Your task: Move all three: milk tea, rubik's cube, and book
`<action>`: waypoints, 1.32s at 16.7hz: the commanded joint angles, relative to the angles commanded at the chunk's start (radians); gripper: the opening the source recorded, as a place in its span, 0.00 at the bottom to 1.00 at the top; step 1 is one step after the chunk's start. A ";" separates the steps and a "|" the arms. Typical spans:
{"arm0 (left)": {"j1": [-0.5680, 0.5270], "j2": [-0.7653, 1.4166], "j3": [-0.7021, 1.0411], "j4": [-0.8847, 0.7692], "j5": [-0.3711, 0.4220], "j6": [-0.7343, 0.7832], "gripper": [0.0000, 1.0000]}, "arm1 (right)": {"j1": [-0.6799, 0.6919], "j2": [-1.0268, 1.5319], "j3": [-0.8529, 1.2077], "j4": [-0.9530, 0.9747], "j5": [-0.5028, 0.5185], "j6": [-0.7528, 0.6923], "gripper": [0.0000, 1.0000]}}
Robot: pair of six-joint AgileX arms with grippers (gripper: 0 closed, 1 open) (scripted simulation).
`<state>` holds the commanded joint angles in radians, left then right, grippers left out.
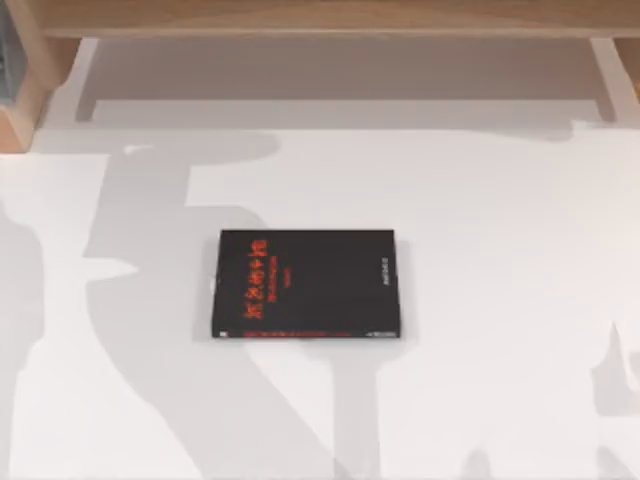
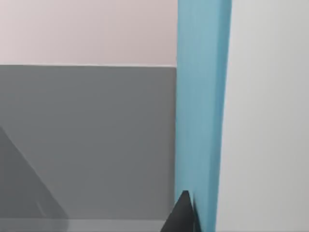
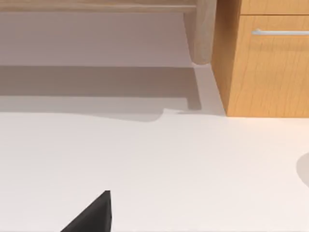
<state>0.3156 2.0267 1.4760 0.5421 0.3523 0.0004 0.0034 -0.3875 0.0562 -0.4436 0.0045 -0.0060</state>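
The book (image 1: 305, 285) lies flat on the white table (image 1: 500, 250), a little left of the middle in the top view. Its black cover faces up, with red characters running along the side nearer the table's left. It rests alone, with nothing touching it. Grey shadows fall across the table around it.

Along the far edge of the table runs a wooden shelf (image 1: 320, 15), with a wooden side panel (image 1: 25, 95) at the far left corner.

In the left wrist view, a dark tip of the left gripper (image 2: 182, 216) shows at the picture's edge, against a light blue upright band (image 2: 200, 106). I cannot tell what that band is or whether the tip touches it. Beside the band are a grey surface and a pale wall. How far this claw is open, and whether it holds anything, cannot be told.

In the right wrist view, a dark tip of the right gripper (image 3: 91, 216) hangs over bare table. Farther off stand a wooden cabinet (image 3: 268, 72) with a metal drawer handle (image 3: 280, 32) and a rounded wooden post (image 3: 203, 31). This claw's opening cannot be told either, and nothing is seen in its grasp.
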 joint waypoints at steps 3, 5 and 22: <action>-0.005 -0.005 0.003 0.004 -0.010 0.011 0.00 | 0.000 0.000 0.000 0.000 0.000 0.000 1.00; -0.006 -0.054 0.000 0.019 -0.060 0.063 0.00 | 0.000 0.000 0.000 0.000 0.000 0.000 1.00; -0.842 -0.602 -0.401 0.084 -0.978 0.937 0.00 | 0.000 0.000 0.000 0.000 0.000 0.000 1.00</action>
<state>-0.5268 1.4249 1.0753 0.6262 -0.6261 0.9378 0.0034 -0.3875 0.0562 -0.4436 0.0045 -0.0060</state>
